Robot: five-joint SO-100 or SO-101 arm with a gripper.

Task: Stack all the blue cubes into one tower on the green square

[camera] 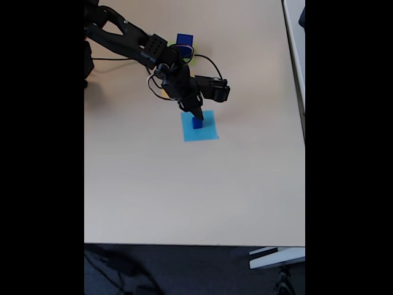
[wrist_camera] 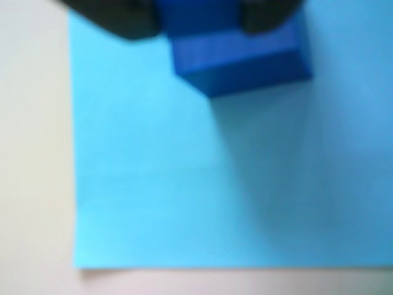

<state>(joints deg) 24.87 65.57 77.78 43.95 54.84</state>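
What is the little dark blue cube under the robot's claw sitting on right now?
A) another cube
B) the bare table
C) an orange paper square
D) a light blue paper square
D: in both views the blue cube rests on the light blue square, with the gripper right at it.

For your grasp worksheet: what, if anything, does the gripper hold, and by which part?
A blue cube, seemingly gripped by its upper sides, over the light blue square; blur prevents certainty.
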